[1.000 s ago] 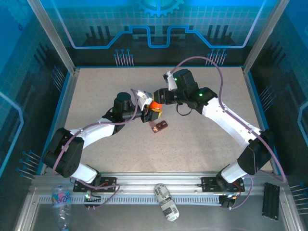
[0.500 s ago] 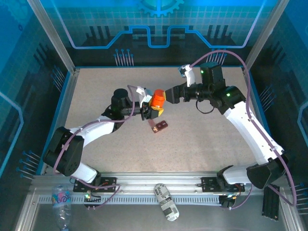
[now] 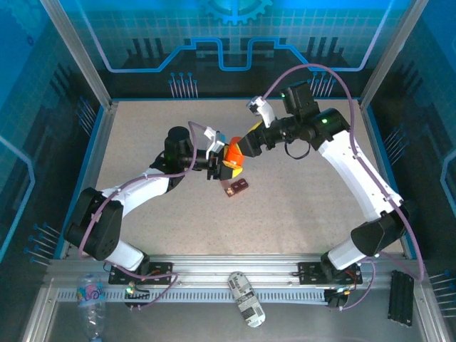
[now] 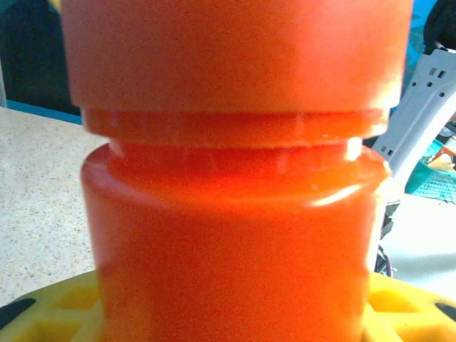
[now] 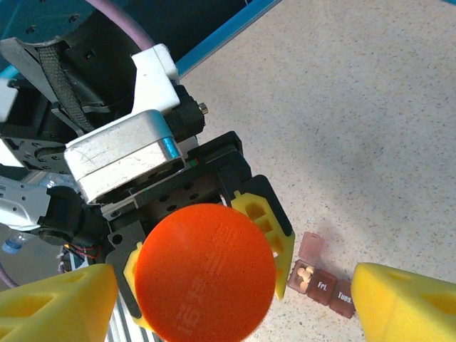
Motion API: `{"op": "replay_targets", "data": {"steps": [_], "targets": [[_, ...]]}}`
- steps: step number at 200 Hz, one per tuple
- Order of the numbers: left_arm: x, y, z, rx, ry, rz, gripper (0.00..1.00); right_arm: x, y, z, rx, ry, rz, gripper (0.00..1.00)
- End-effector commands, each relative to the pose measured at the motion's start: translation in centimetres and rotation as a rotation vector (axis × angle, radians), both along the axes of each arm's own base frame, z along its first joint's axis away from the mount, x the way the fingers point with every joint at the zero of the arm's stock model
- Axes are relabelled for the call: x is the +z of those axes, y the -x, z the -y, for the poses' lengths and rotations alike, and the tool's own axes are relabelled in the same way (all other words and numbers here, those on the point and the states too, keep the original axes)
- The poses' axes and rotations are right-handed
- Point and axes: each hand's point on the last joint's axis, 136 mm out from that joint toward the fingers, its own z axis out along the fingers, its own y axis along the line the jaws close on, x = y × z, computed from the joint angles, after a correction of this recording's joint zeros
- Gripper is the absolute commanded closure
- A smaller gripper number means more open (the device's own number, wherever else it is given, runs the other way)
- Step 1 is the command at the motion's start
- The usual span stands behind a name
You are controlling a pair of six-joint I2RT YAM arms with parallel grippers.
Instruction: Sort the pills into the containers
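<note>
One small dark red-brown compartment tray [image 3: 236, 187] lies on the speckled table [image 3: 299, 206], its long axis diagonal from near-left to far-right, beside the orange plastic bottle [image 3: 232, 152] clamped in the left gripper [image 3: 225, 162], while the right gripper [image 5: 231, 303] gapes empty around the cap and the right wrist view adds what are probably pale pills [image 5: 306, 273].

Red-brown pill tray [image 3: 236, 187] lies flat, one lid [image 5: 311, 247] open, pale pills [image 5: 306, 273] inside.

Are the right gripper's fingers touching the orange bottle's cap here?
Apart. The right wrist view shows both yellow fingers spread wide of the orange cap, with a gap on either side.
</note>
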Motion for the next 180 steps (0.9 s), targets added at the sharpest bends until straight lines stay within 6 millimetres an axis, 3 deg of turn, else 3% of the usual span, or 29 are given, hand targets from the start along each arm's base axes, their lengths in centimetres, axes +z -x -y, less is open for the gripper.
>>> {"op": "replay_targets", "data": {"steps": [1,42,99,119,148,180], "targets": [[1.5,0.3,-0.1,-0.040,0.022,0.018,1.00,0.3,0.8,-0.8,0.049,0.002,-0.003,0.15],[1.5,0.3,0.0,-0.045,0.022,0.018,1.00,0.1,0.4,-1.3,0.049,-0.005,-0.018,0.20],[1.8,0.2,0.0,-0.043,0.026,0.029,1.00,-0.7,0.8,-1.9,0.076,-0.023,-0.071,0.49],[1.9,0.1,0.0,-0.036,0.026,0.036,1.00,-1.2,1.0,-1.8,0.065,-0.022,-0.084,0.55],[2.3,-0.8,-0.1,0.024,0.029,0.063,1.00,-2.5,1.1,-2.2,-0.019,-0.034,-0.129,0.60],[2.8,-2.8,-0.3,0.187,0.041,0.123,1.00,-5.3,-0.5,-2.9,-0.280,0.000,-0.155,0.60]]}}
